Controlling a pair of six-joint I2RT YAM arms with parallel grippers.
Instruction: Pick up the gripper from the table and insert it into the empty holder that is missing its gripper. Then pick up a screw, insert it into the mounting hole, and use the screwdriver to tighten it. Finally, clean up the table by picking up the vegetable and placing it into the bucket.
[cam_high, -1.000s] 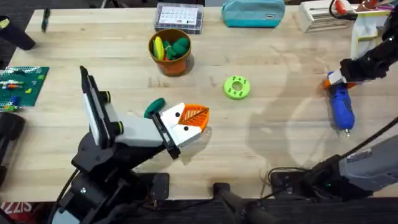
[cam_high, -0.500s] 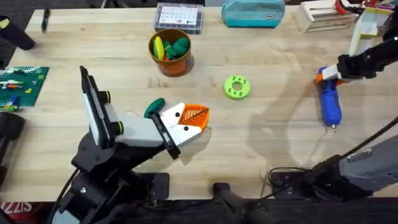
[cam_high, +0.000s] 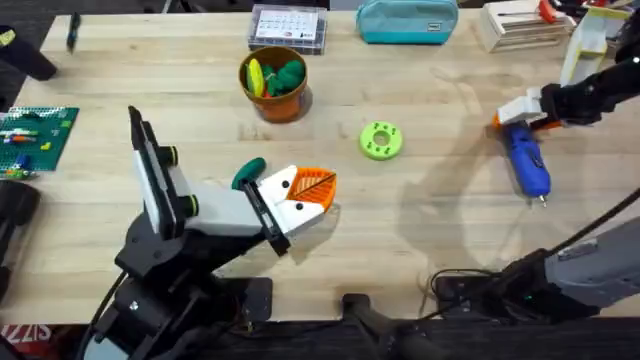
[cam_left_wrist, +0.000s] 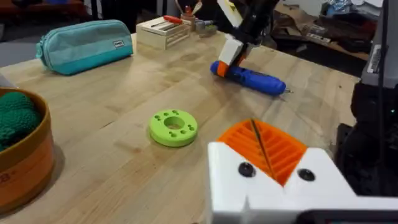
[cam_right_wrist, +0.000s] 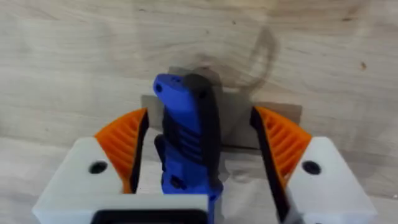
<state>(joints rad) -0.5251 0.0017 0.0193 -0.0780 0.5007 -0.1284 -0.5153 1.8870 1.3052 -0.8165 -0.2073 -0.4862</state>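
Over the last second the screwdriver (cam_high: 526, 164) has slid up and leftward across the far right of the table (cam_high: 450, 230), its blue end swinging toward ten o'clock as the right gripper (cam_high: 522, 110) carried it; the left arm has not shifted.

In the right wrist view the right gripper (cam_right_wrist: 199, 155) stands with its orange ribbed pads (cam_right_wrist: 121, 146) spread, a visible gap on each side of the blue barrel (cam_right_wrist: 186, 143), so it straddles the tool rather than clamping it. The left gripper (cam_high: 305, 195) rests low at the table's middle, its pads together with nothing between them. A teal-green item (cam_high: 249, 173) lies just at its eleven o'clock.

Judging progress: the orange bucket (cam_high: 273, 85), at twelve o'clock from the left gripper, already holds a green vegetable (cam_high: 288, 75) and something yellow, so the clean-up looks at least partly done. No holder or screw can be made out, so the insertion and tightening steps cannot be judged.

The table is pale butcher-block wood with clear grain. The screwdriver is ribbed blue plastic, pen-shaped, tapering to a thin metal bit (cam_high: 542, 198). A lime-green disc (cam_high: 380, 140) with a ring of holes lies flat at centre, well apart from both grippers. The vegetable looks knitted in the left wrist view.
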